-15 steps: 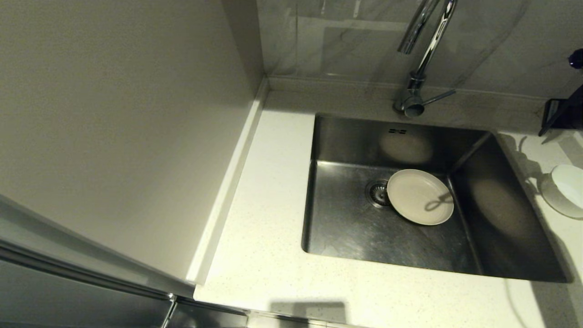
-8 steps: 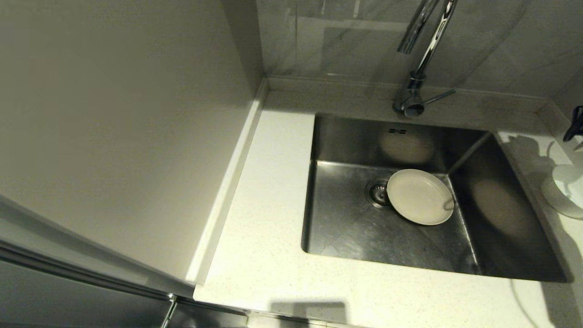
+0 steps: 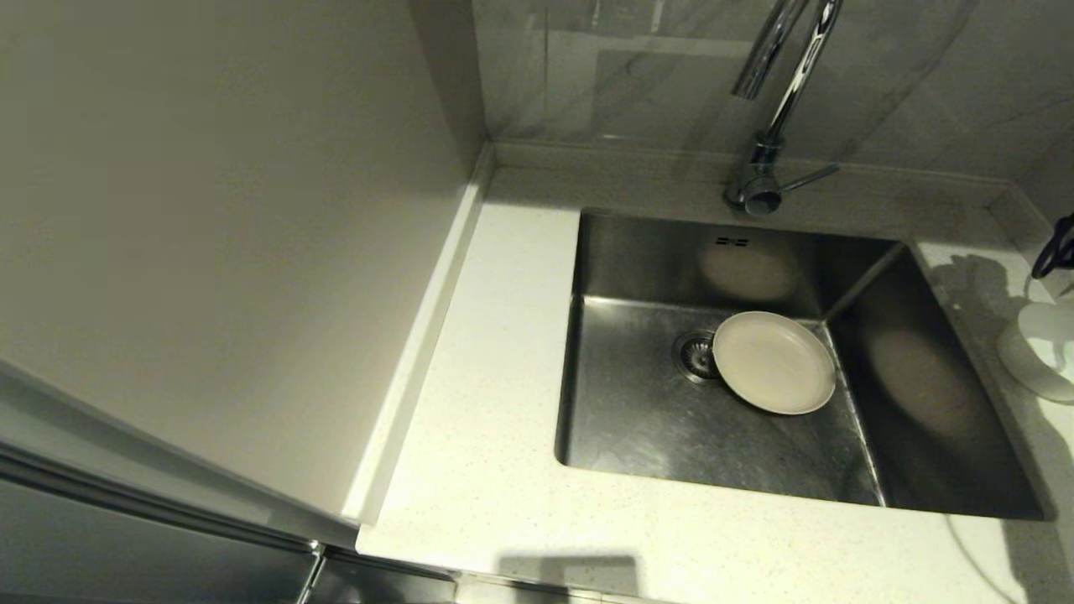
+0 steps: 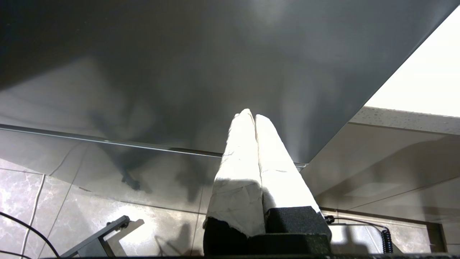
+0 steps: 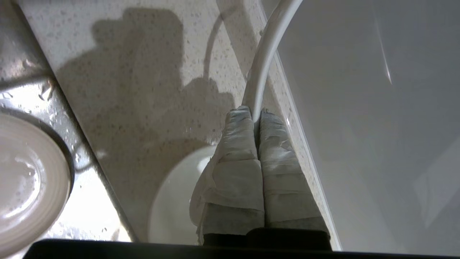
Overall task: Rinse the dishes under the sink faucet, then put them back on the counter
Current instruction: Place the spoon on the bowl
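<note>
The cream plate [image 3: 774, 362] lies flat in the sink [image 3: 638, 428], beside the drain strainer [image 3: 695, 354], and also shows as the plate [image 5: 25, 183] in the right wrist view. The faucet [image 3: 784, 92] stands behind the basin. The white bowl [image 3: 1039, 356] sits on the counter [image 3: 487, 377] at the far right. My right gripper [image 5: 254, 111] hangs over the bowl [image 5: 172, 201], shut on the handle of the white spoon [image 5: 265, 57]. My left gripper [image 4: 250, 116] is shut on nothing, parked low by a dark cabinet front, outside the head view.
A plain beige wall panel [image 3: 210, 210] bounds the counter on the left. A low raised edge [image 3: 873, 180] runs along the back behind the faucet. In the head view, only a dark bit of the right arm [image 3: 1059, 246] shows at the right edge.
My right arm has drawn away to the right and almost left the head view. Its shadow has gone from the plate. The plate has not moved.
</note>
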